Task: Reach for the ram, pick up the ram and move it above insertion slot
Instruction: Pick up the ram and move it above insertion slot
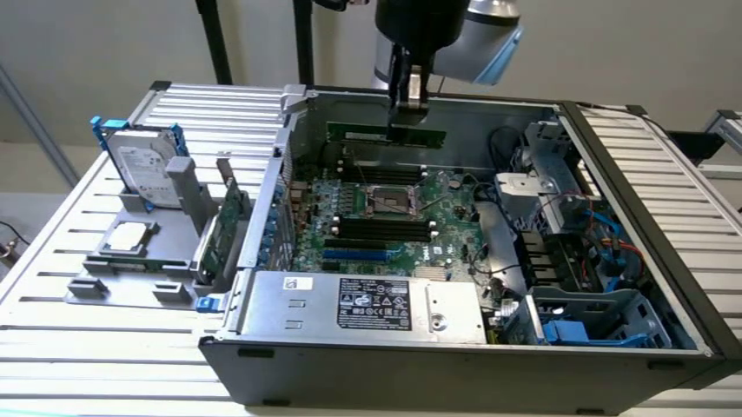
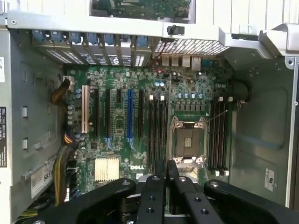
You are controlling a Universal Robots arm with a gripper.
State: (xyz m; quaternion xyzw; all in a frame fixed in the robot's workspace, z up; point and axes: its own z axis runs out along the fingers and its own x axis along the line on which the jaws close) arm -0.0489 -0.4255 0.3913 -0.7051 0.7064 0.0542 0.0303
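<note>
A slatted metal workbench (image 1: 69,261) carries an open computer case (image 1: 464,347) lying on its side, its motherboard (image 2: 140,93) exposed, with a hard drive (image 1: 145,165) standing in a grey fixture on the exterior view's left. The gripper (image 1: 408,104) hangs over the far part of the case, its fingers (image 2: 159,186) drawn close together on the ram (image 1: 387,134), which it holds by the upper edge near the middle. The ram is clear of the board, above the far bank of black memory slots, the insertion slot (image 1: 377,176) among them, just beyond the CPU socket (image 1: 388,201).

The stick's long axis runs across the exterior view, left to right, roughly parallel to the slots beneath it, with its contact edge facing down toward the board. Whether it sits exactly over one slot I cannot tell.

The risks look modest but real. The hold is narrow and central, so the stick could pivot in the fingers and tilt out of line with the slot. With several identical slots side by side, a small sideways offset would put it over the wrong one or onto the ridge between two. The loose cables (image 1: 499,148) on the exterior view's right lie near enough to snag a drifting end
</note>
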